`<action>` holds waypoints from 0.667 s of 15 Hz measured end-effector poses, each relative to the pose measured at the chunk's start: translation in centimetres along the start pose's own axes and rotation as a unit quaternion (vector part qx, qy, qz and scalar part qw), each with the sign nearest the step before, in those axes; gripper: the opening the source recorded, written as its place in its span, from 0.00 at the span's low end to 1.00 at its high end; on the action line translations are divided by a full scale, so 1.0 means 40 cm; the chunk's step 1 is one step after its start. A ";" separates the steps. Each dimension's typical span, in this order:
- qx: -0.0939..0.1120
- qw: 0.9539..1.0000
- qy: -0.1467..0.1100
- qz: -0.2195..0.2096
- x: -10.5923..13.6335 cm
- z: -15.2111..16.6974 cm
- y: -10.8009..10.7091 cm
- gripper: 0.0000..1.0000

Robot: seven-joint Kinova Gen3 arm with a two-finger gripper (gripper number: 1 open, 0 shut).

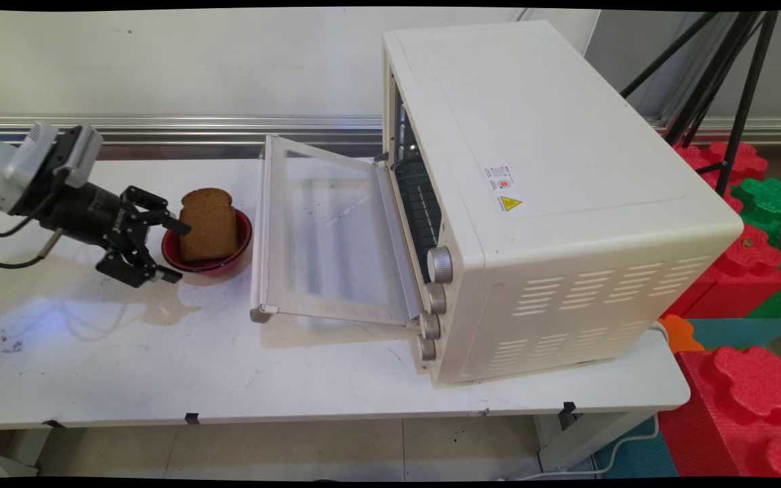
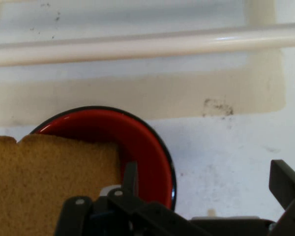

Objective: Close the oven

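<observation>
A white table [image 1: 228, 366] is seen, stained with brownish marks and dark smudges toward its left near part, set before a pale wall with a metal rail along its foot. The black gripper [image 1: 175, 251] is held low at the left, its fingers spread apart and nothing grasped between them; one fingertip [image 1: 179, 226] is placed at the left edge of a slice of brown bread [image 1: 209, 224], which is stood upright in a red bowl [image 1: 238, 252]. Just right of the bowl, the glass door [image 1: 326, 234] of a cream toaster oven [image 1: 539, 203] is lowered open toward the left. Red and green foam blocks [image 1: 750, 271] and black tripod legs [image 1: 729, 88] are seen beyond the table's right end.
</observation>
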 end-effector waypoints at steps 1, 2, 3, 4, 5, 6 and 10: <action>-0.001 1.000 0.003 -0.005 0.003 -0.008 0.005 1.00; -0.003 1.000 0.007 -0.010 0.006 -0.017 0.010 1.00; -0.004 1.000 0.010 -0.015 0.009 -0.020 0.012 1.00; -0.005 1.000 0.013 -0.018 0.012 -0.023 0.015 1.00; -0.005 1.000 0.017 -0.022 0.014 -0.024 0.018 1.00; -0.005 1.000 0.020 -0.024 0.017 -0.022 0.020 1.00; -0.002 1.000 0.025 -0.016 0.025 0.007 0.016 1.00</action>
